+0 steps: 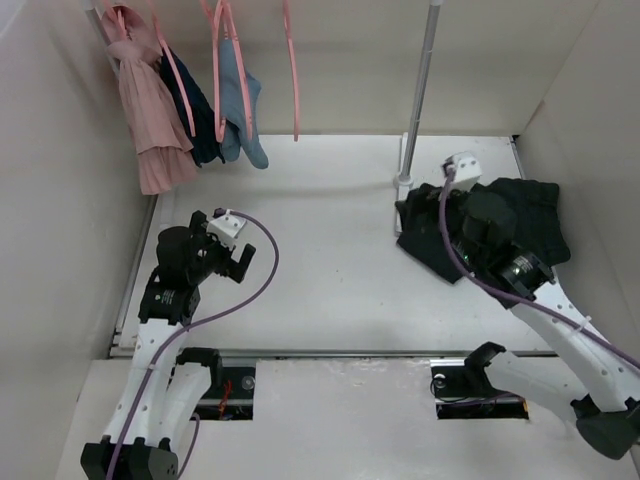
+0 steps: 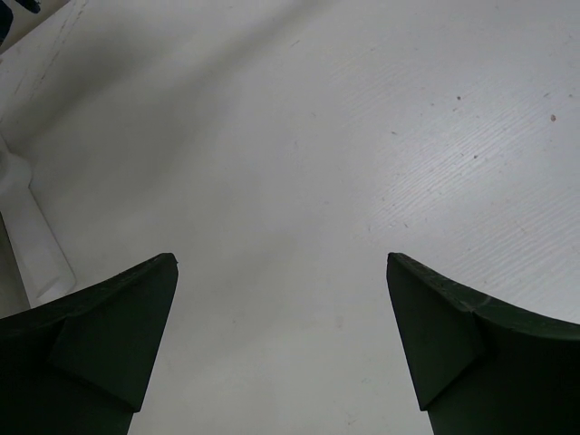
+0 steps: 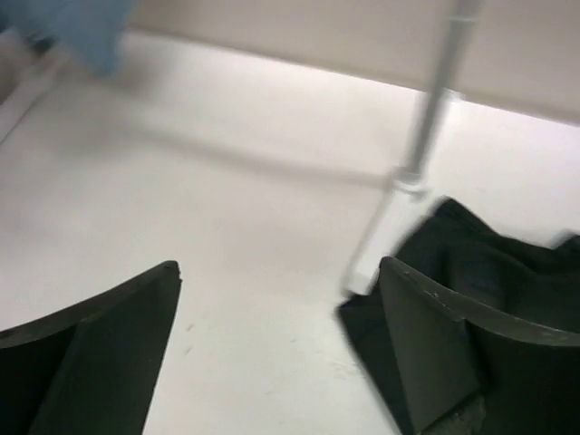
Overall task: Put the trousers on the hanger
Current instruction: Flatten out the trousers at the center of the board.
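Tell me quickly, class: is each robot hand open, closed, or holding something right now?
Left hand: open, holding nothing.
Right hand: open, holding nothing; the trousers lie below it.

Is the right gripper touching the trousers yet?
Cannot tell. In the right wrist view, one finger of the open right gripper overlaps the trousers, hiding any gap; in the top view the arm covers that spot.

We see soft, even overhead light and faint shadows; the right wrist view is blurred (the rack pole (image 3: 435, 91) smears), the others sharp.
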